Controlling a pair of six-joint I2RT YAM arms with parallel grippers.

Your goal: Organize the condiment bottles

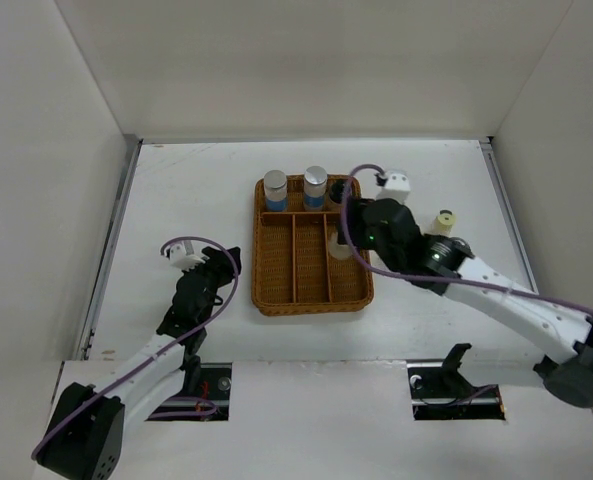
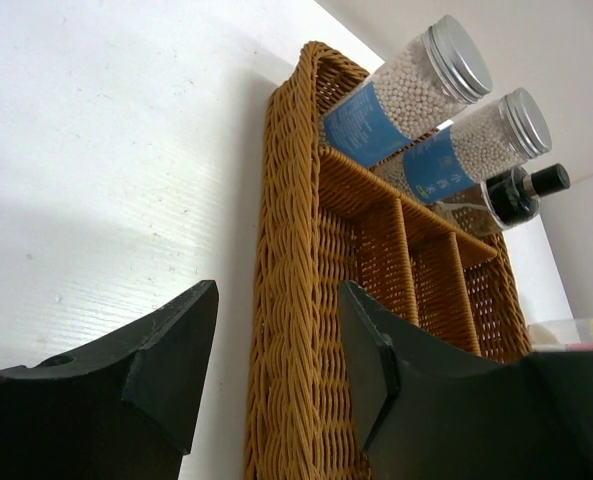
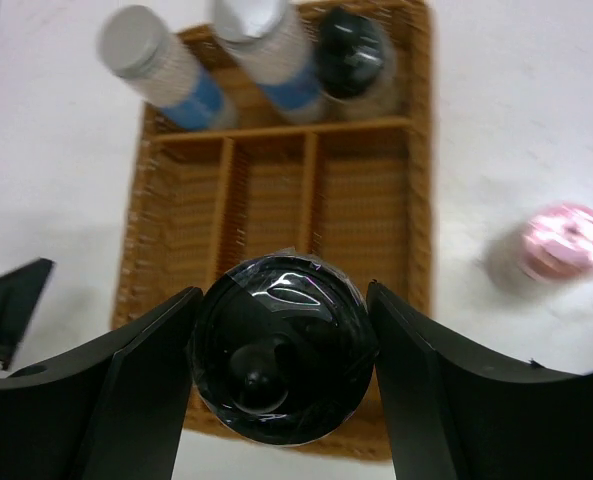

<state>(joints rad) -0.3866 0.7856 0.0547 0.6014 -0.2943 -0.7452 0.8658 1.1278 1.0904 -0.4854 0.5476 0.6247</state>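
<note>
So the right gripper [image 3: 283, 300] has its two fingers clamped on either side of a black-capped bottle [image 3: 281, 360]. In the right wrist view you're looking straight down onto the cap. That puts its long axis more or less vertical, cap up, body pointing down into the wicker tray [image 1: 311, 303]. From the top view it sits over the right-hand long slot, about halfway along. I can't tell if the base is touching the tray floor, since the cap hides everything under it.

The cross compartment at the far end of the tray has three bottles standing upright, caps up. There are two blue-labelled bottles [image 1: 275, 190] with silver lids side by side. A dark-topped bottle [image 3: 351, 60] sits just beside them in the right corner, half hidden under the right arm in the top view. The three long slots look bare apart from the held bottle.

Off the tray on the right side of the table [image 1: 196, 190], a pink-topped bottle [image 3: 561, 245] stands near the tray wall, though it's blurry. A yellow-topped shaker [image 1: 442, 220] stands just behind the right arm.

The left gripper [image 2: 278, 300] is over the table on the left of the tray. Its fingers are spread with nothing between them, and it faces the tray's long left wall.
</note>
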